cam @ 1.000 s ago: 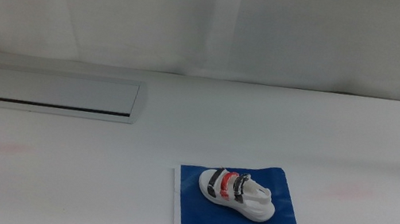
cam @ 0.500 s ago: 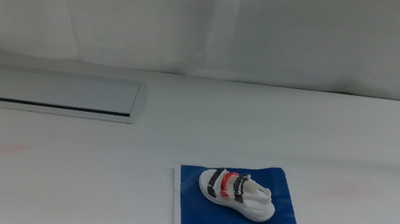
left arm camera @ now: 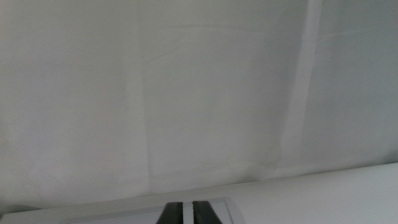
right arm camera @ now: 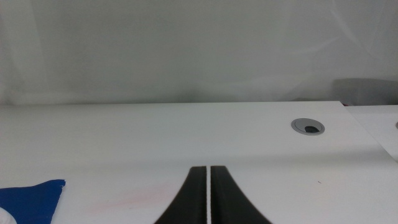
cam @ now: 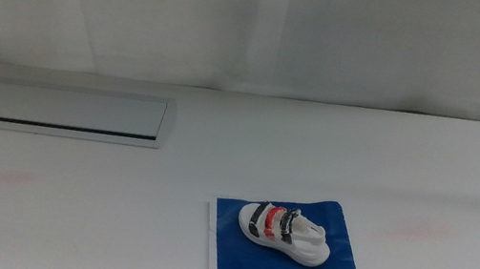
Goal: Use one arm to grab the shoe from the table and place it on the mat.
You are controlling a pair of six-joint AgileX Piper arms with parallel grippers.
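The toy sneaker (cam: pixel 283 232) rests on the blue mat (cam: pixel 340 264) on the counter (cam: pixel 218 150). It looks light and stiff, best pinched across its sides. Left gripper (left arm camera: pixel 187 212) and right gripper (right arm camera: pixel 209 198) are closed, empty, well apart from it.

Light is bright, even and soft throughout, washing the white table (cam: pixel 217 160) and backdrop pale. The shoe (cam: pixel 283 232) casts almost no shadow. Both wrist views look slightly hazy, with faint grey shading along the backdrop's folds.
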